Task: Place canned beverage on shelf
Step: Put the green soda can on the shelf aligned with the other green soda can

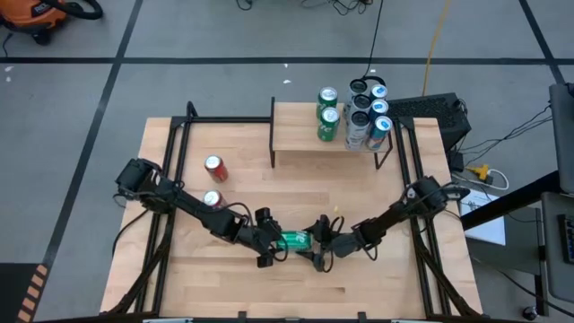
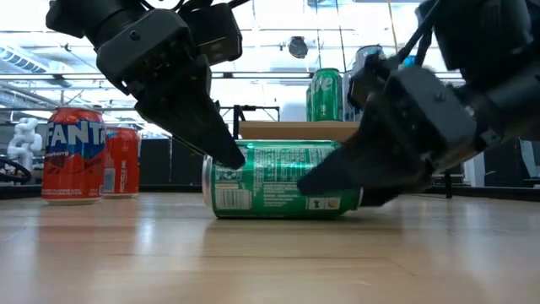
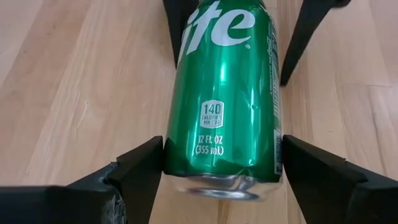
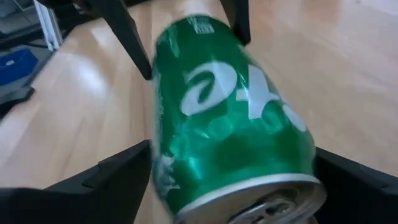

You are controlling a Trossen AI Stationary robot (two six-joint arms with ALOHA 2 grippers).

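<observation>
A glossy green aluminium can lies on its side on the pale, fine-grained wooden tabletop, toward the near middle, its smooth cylinder slightly dented near the rim. The left gripper straddles one end, its matte black fingers pressed against the can's sides and holding it. The right gripper brackets the other end with its jaws spread wide, fingers just beside the can rather than clamped. The shelf, a light plank on thin black metal legs, stands at the far side of the tabletop, well apart from the lying can; two upright green cans sit near its middle, with a cluster of blue and silver cans just beside them. Two orange-red cans stand on the left of the tabletop. Black frame rails run along the tabletop's edges, and bare wood lies between the grippers and the shelf. Grey floor with black tape lines surrounds the tabletop.
</observation>
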